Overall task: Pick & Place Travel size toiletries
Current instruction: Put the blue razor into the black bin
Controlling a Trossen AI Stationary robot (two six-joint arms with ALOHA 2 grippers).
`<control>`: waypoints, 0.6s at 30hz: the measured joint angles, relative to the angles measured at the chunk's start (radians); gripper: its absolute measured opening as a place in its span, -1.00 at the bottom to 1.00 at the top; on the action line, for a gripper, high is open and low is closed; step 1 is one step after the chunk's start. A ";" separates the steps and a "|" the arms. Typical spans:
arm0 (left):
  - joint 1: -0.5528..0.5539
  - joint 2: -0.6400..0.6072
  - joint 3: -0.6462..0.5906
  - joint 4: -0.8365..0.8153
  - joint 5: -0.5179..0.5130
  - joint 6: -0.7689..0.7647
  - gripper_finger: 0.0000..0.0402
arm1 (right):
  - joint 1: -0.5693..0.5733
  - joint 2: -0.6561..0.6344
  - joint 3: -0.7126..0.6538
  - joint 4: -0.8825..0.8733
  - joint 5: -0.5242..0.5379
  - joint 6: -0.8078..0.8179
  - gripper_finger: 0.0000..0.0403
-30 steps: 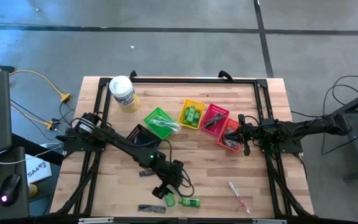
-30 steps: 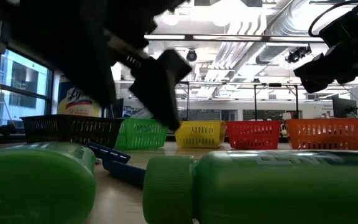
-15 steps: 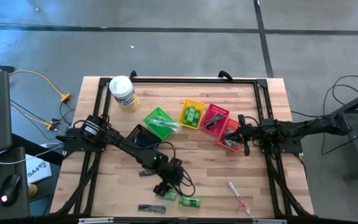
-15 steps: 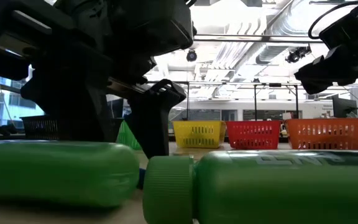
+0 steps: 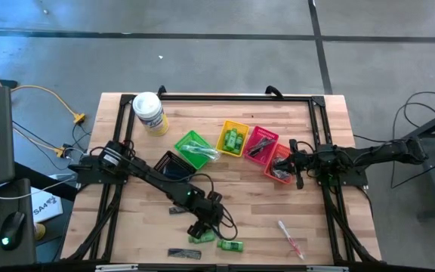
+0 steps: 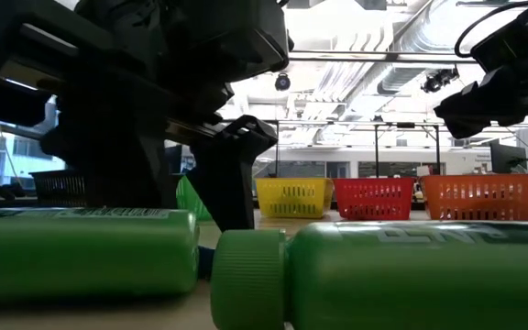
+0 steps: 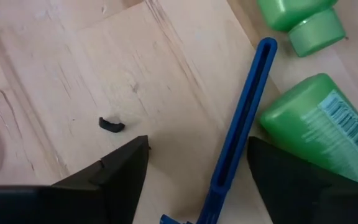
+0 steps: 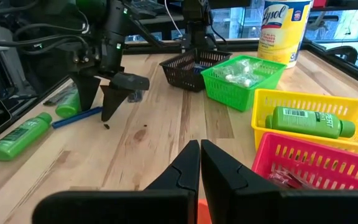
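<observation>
A blue-handled razor (image 7: 241, 130) lies flat on the wood near the table's front edge, between the two spread fingers of my open left gripper (image 7: 197, 140), which slants down over it (image 5: 201, 228). One green mini bottle (image 7: 319, 130) lies right beside one finger. A second green bottle (image 5: 231, 245) lies a little to the right. A flat black comb (image 5: 183, 254) and a wrapped toothbrush (image 5: 289, 236) lie near the front edge. My right gripper (image 8: 199, 163) is shut and holds nothing, hovering by the orange basket (image 5: 280, 162). My left gripper comes slanting down from the far left. One fingertip (image 7: 272, 165) stands against the base end of the green bottle (image 7: 272, 115), which lies on its side on the table. I cannot tell for certain that they touch. The razor between the fingers is untouched.
A row of small baskets crosses the middle of the table: black (image 5: 174, 166), green (image 5: 195, 149), yellow (image 5: 233, 139) holding a green bottle, red (image 5: 261, 143) and orange. A big white-lidded tub (image 5: 149, 113) stands at the far left. A small dark scrap (image 7: 110, 124) lies on the wood.
My left gripper has come down toward the razor and tipped more steeply, its fingers still spread. The green bottle beside it has shifted a little toward the far edge and turned on the table. It now lies more across the low view, label up.
</observation>
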 joint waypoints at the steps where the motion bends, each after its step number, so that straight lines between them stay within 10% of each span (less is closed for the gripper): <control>1: 0.000 0.000 0.000 0.000 -0.001 0.000 0.25 | 0.000 0.000 0.000 0.000 0.000 0.000 -0.97; 18: 0.001 0.003 -0.002 -0.035 -0.038 -0.009 -0.76 | 0.000 0.000 0.000 -0.006 0.024 0.000 -0.97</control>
